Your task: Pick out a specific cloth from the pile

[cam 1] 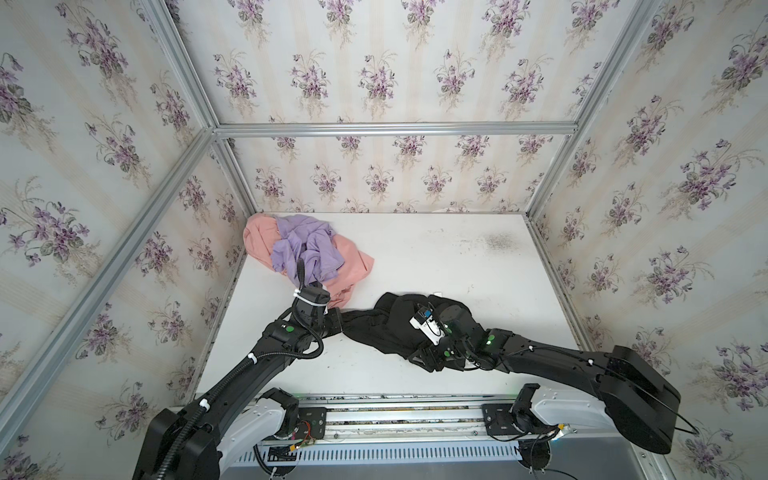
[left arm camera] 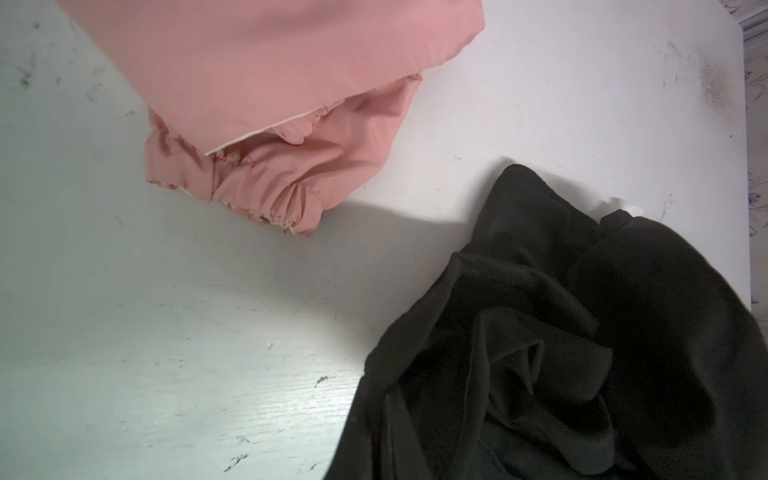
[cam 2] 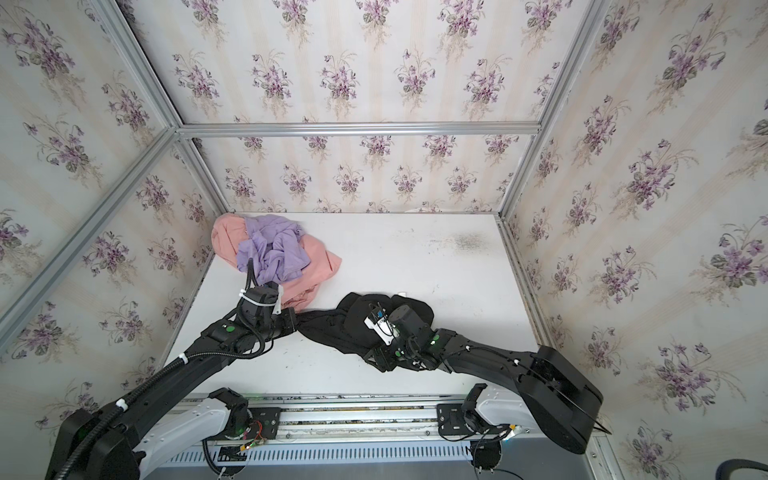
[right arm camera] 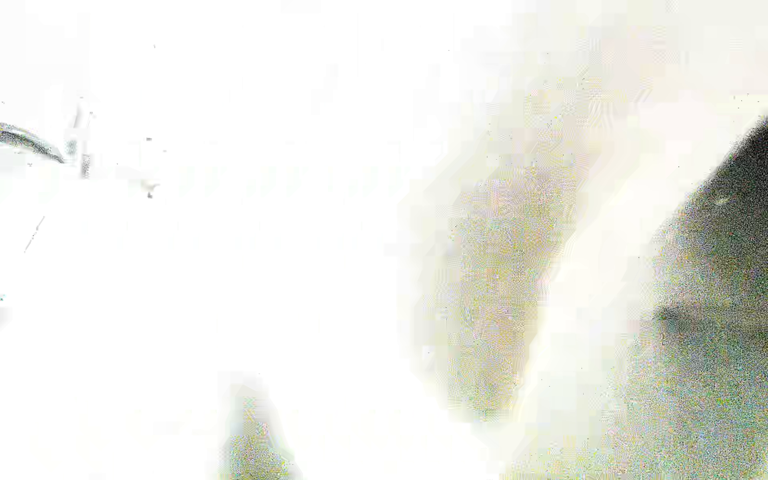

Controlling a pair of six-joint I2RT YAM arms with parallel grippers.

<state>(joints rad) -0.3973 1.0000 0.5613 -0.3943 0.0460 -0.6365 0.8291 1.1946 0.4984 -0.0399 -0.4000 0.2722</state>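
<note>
Lying crumpled on the white desk (cam 1: 457, 257), front centre in both top views: the cloth (cam 1: 382, 328) (cam 2: 336, 328), black, matte, count one. A small white tag (cam 1: 437, 294) shows at its far edge.

Position relative to the end effectors: the cloth spans the gap between the two. Its narrowed left end runs into the left end effector (cam 1: 337, 322) (cam 2: 291, 322), whose fingers are pressed together on that end. Its right part lies under the right end effector (cam 1: 424, 357), which points down into the fabric. Whether those fingers are apart or together cannot be told; the right wrist view is washed out.

The pile (cam 1: 307, 253), far left corner of the desk: one lilac-purple cloth (cam 1: 307, 245) on top of one salmon-pink cloth (cam 1: 353, 266). In the left wrist view the salmon-pink hem (left arm camera: 270, 195) and the cloth (left arm camera: 582, 332) lie near each other, with bare desk between.

Count: cloths, three; arms, two; desk, one.
</note>
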